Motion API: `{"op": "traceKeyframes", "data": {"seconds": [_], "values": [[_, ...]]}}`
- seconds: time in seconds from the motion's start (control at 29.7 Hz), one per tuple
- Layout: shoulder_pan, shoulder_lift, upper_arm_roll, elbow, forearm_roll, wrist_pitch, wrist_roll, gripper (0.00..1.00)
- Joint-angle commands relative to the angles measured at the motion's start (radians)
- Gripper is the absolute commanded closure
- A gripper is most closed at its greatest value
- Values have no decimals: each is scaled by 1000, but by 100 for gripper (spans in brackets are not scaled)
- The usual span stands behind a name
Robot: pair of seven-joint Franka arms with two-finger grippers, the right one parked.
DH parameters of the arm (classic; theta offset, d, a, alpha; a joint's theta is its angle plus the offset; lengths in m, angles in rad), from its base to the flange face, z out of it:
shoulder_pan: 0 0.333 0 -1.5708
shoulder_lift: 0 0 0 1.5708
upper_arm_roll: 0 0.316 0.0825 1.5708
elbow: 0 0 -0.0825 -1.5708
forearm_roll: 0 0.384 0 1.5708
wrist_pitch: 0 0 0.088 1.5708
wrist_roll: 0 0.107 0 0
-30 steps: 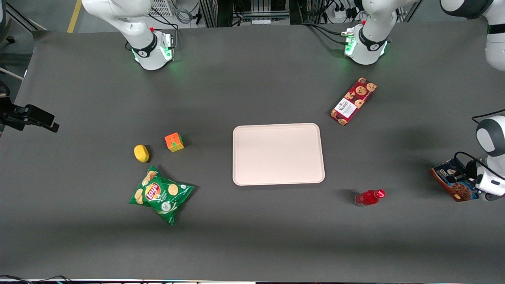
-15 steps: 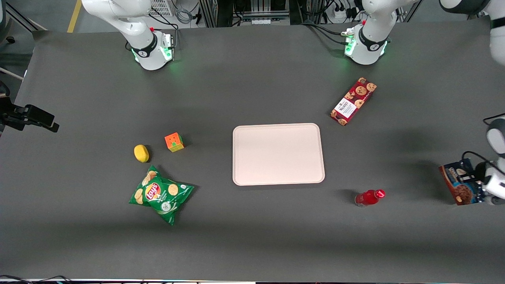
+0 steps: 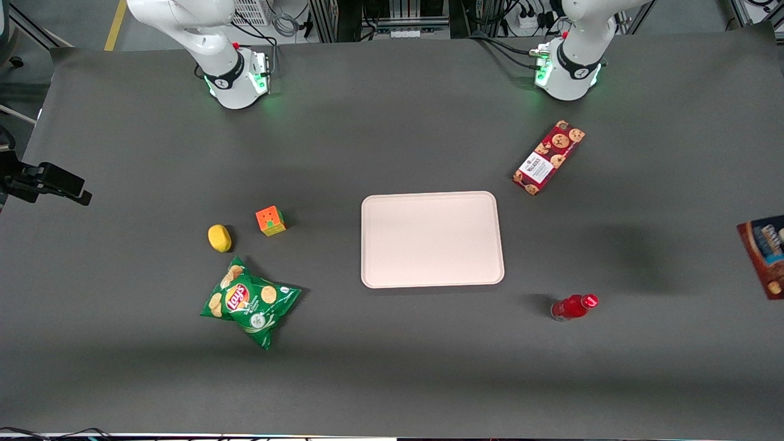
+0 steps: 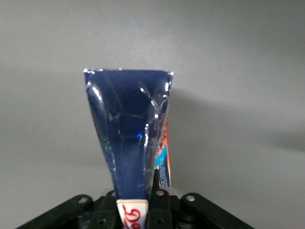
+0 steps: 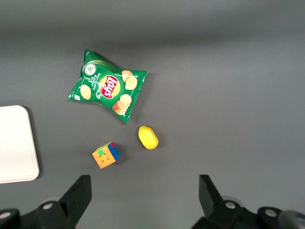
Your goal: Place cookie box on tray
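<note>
We see the tray (image 3: 432, 239) at the front view's centre, nothing on it. At that view's right edge the cookie box (image 3: 765, 254) hangs above the table. Our gripper (image 4: 143, 210) has it pinched by one end, jaws clenched.

A: Box (image 4: 131, 133) in the claw (image 4: 143, 210): glossy dark blue face, brown and light-blue print along one edge, white-red end.

B: Noted. Away from the claw: tray (image 3: 432, 239) pale pinkish cream, bottle (image 3: 572, 305) red, mat (image 3: 392, 373) dark grey.
</note>
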Motion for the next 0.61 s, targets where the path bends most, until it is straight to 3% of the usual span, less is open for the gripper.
{"op": "traceKeyframes", "data": {"seconds": [0.0,0.17,0.34,0.57], "values": [[-6,-13,-30,12,-44,-52,-2,96],[-6,-45,-110,3,-110,-135,-154,97],[-6,-61,-286,-32,-145,-158,-367,97],[-14,-76,-455,-57,-172,-144,-596,97]]}}
